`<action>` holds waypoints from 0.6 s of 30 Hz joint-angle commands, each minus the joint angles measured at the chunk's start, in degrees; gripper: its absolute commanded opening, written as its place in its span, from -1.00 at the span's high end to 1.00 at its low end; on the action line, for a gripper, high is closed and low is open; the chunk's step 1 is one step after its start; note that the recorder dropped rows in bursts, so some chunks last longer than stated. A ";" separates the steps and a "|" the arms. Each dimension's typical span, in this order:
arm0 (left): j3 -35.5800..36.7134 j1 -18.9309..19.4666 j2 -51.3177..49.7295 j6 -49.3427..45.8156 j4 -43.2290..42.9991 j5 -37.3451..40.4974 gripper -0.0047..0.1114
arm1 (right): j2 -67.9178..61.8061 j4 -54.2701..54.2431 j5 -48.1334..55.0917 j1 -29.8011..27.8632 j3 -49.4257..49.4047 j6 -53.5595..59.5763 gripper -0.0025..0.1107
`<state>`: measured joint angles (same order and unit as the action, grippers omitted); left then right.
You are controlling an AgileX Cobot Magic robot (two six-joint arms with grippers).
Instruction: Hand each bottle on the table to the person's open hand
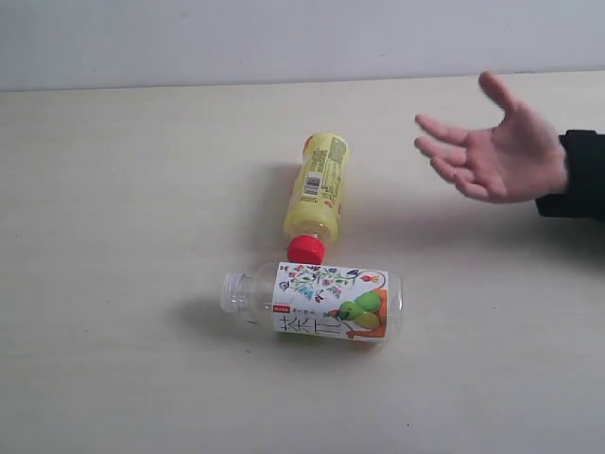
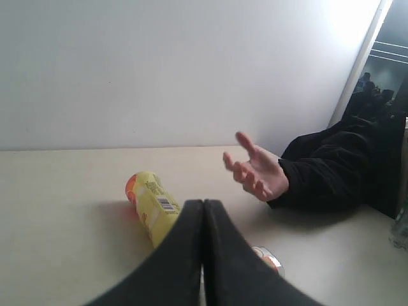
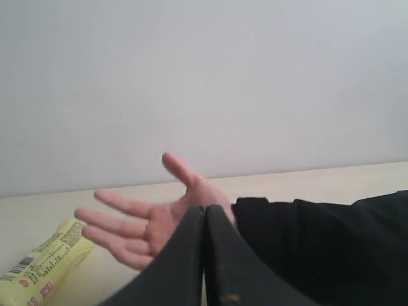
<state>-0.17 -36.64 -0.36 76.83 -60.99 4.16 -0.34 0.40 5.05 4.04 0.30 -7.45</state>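
Yellow bottle point(image 1: 319, 184) lies on its side at the centre of the exterior frame. Its red-capped end points down-frame, touching or just short of the pear-label bottle point(image 1: 317, 301). That one lies crosswise just below, clear neck to the left — both on the pale bench point(image 1: 113, 189). The person's open hand point(image 1: 492, 151) hovers at upper right, black-sleeved, well apart from them. Left fingers point(image 2: 186, 252) and right fingers point(image 3: 185, 255) are each pressed together — nothing between them.

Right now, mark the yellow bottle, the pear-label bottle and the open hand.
yellow bottle point(image 1: 318, 184), exterior view, mid-body on the label.
pear-label bottle point(image 1: 331, 301), exterior view, centre of its label.
open hand point(image 1: 510, 156), exterior view, on the palm.
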 commanded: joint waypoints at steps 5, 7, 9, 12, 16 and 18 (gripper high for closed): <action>0.17 0.04 0.36 -0.09 0.32 -0.44 0.92 | 0.34 -2.47 -0.79 -0.29 -0.30 -1.52 0.96; 0.17 0.04 0.36 -0.09 0.32 -0.44 0.92 | 0.34 -6.10 -0.79 -0.29 -0.30 -3.76 0.96; 0.17 0.04 0.36 -0.09 0.32 -0.44 0.92 | 0.34 -8.53 -0.79 -0.29 -0.30 -4.65 0.96; 0.17 0.04 0.36 -0.09 0.32 -0.44 0.92 | 0.34 -9.09 -0.79 -0.29 -0.30 -4.65 0.96; 0.17 0.04 0.36 -0.09 0.32 -0.44 0.92 | 0.34 -9.09 -0.79 -0.29 -0.30 -4.65 0.96; 0.17 0.04 0.36 -0.09 0.32 -0.44 0.92 | 0.34 -9.07 -2.12 -0.29 -0.30 -4.65 0.96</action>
<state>-0.17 -36.64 -0.36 76.83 -60.99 4.16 -0.34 -8.44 4.95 4.04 0.30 -11.96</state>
